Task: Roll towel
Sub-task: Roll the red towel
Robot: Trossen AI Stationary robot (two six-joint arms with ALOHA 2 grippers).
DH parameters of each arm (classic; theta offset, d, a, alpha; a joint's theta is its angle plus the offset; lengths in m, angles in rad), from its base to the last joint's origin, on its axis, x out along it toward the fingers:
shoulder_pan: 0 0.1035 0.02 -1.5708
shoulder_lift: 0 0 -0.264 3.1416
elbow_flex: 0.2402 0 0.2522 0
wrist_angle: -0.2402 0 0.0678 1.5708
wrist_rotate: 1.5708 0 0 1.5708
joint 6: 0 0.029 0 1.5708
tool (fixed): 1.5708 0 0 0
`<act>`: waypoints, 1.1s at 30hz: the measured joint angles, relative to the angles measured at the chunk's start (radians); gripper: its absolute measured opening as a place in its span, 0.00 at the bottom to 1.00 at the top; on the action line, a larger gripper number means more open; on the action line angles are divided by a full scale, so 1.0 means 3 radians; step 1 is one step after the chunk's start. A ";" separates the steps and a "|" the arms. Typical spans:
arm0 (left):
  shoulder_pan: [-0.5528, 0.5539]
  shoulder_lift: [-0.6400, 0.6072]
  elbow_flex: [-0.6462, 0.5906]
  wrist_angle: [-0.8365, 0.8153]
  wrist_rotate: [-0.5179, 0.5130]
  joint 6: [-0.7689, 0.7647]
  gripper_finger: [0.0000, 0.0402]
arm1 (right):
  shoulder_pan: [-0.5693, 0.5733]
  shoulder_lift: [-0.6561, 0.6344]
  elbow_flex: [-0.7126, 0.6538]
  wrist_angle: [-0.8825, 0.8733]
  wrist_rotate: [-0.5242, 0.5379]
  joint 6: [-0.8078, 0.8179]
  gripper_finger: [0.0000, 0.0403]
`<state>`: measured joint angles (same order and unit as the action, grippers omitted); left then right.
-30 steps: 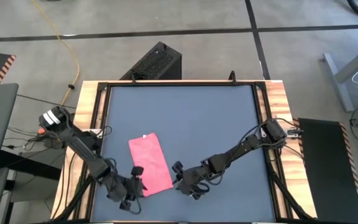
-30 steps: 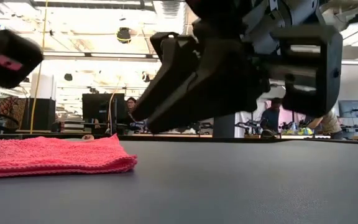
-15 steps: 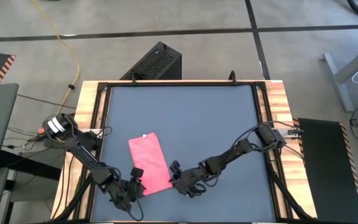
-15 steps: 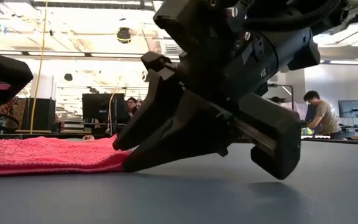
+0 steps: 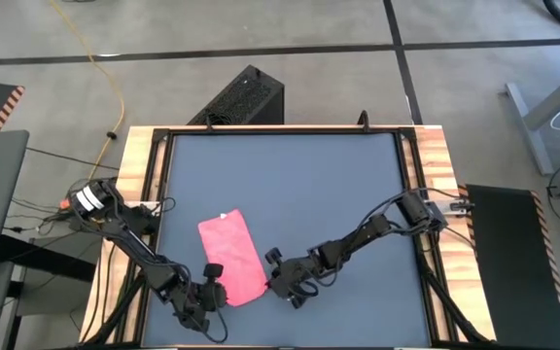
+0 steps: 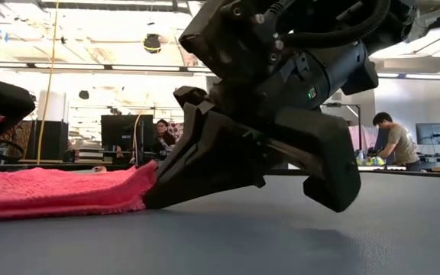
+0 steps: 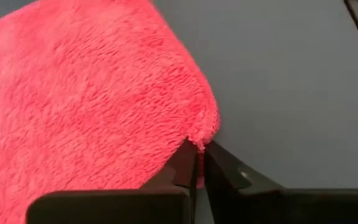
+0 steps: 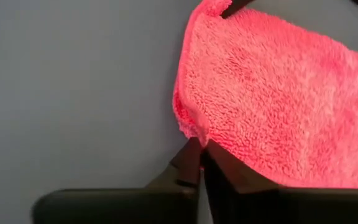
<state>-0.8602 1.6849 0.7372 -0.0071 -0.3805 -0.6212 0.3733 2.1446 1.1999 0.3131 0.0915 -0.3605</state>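
Towel [image 5: 231,260]: folded flat on the table [image 5: 299,185], near its front edge.
Left claw [image 7: 197,168]: pinched on one near corner.
Right claw [image 8: 201,155]: pinched on the other.
Technique: lift both corners evenly, curl forward tightly.
Axis: long side runs front-to-back, slightly slanted.

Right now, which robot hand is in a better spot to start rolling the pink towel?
Neither beats the other. The left gripper is shut on one near corner of the towel, and the right gripper is shut on the other near corner. Rolling probably needs both lifting that near edge together.
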 joint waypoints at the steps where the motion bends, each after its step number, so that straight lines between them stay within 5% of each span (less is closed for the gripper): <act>1: -0.0010 -0.0016 -0.0003 -0.0010 0.0002 -0.0080 0.01 | -0.0003 -0.0002 0.0000 -0.0032 -0.0044 0.0129 0.07; 14: -0.0276 -0.0001 -0.0008 0.0074 -0.0122 -0.1552 0.00 | -0.0236 -0.0001 0.0043 -0.0154 -0.1228 0.2427 0.06; 18: -0.0282 -0.0001 -0.0008 0.0080 -0.0060 -0.1863 0.00 | -0.0274 0.0001 0.0117 -0.0191 -0.1358 0.2852 0.05; 28: -0.0310 -0.0014 0.0003 0.0010 0.0079 -0.1821 0.10 | -0.0294 -0.0003 0.0308 -0.0730 -0.1356 0.3084 0.05; 33: -0.0420 -0.0077 0.0112 -0.0123 -0.0166 -0.1513 0.16 | -0.0305 -0.0003 0.0310 -0.0726 -0.1352 0.3158 0.05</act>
<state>-0.9863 1.6619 0.7708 -0.0439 -0.4303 -1.0752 0.2816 2.1437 1.2930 0.0953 -0.3141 0.5869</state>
